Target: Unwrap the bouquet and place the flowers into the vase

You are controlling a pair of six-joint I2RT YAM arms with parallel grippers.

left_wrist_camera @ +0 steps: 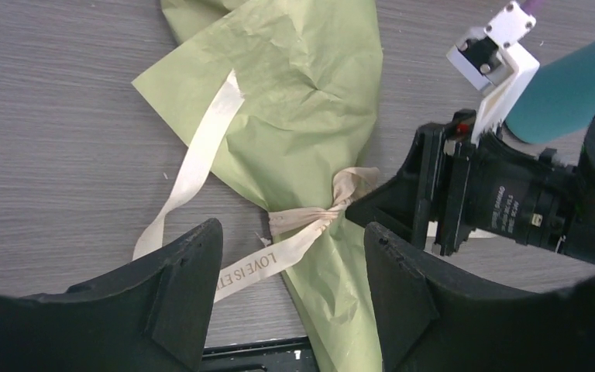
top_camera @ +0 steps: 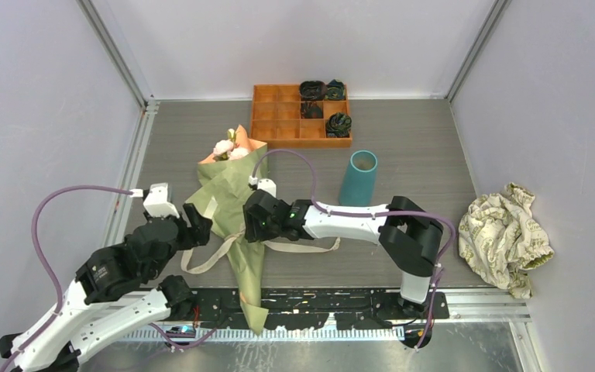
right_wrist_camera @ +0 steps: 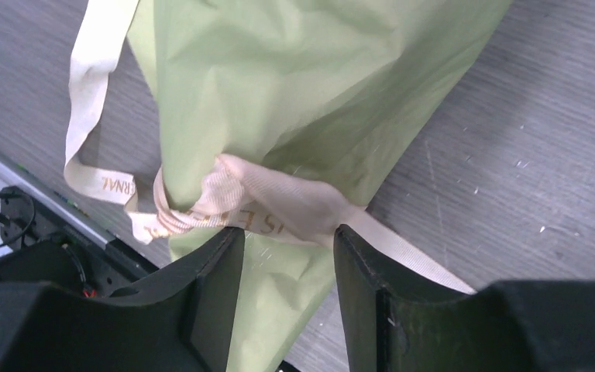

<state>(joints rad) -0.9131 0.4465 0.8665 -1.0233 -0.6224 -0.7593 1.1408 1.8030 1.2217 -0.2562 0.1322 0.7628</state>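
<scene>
your bouquet (top_camera: 240, 203) lies flat on the table (top_camera: 426, 151), its wide end pointing away from the arm bases and its narrow tip hanging over the near edge. the olive-green paper is wrapped around it, with peach-orange lining showing at the wide end, where the flowers (top_camera: 228, 147) peek out as pink blooms. a cream ribbon (left_wrist_camera: 307, 218) is knotted around the middle of the cone, and its printed tails trail off across the table on both sides.

your right pincer (right_wrist_camera: 288, 232) is at the knot from the right, its fingers partway apart. the knot and a ribbon tail lie at the gap between the tips, and nothing is clamped. your left pincer (left_wrist_camera: 293, 229) hovers just left of the cone, spread wide and holding nothing, with a ribbon tail lying below the gap.

the vase (top_camera: 359, 180) stands upright to the right of the bouquet, just behind the right arm. an orange tray (top_camera: 279, 116) with dark rolled bundles (top_camera: 338, 124) sits at the far side, and a crumpled floral cloth (top_camera: 503, 232) lies at the right wall.
</scene>
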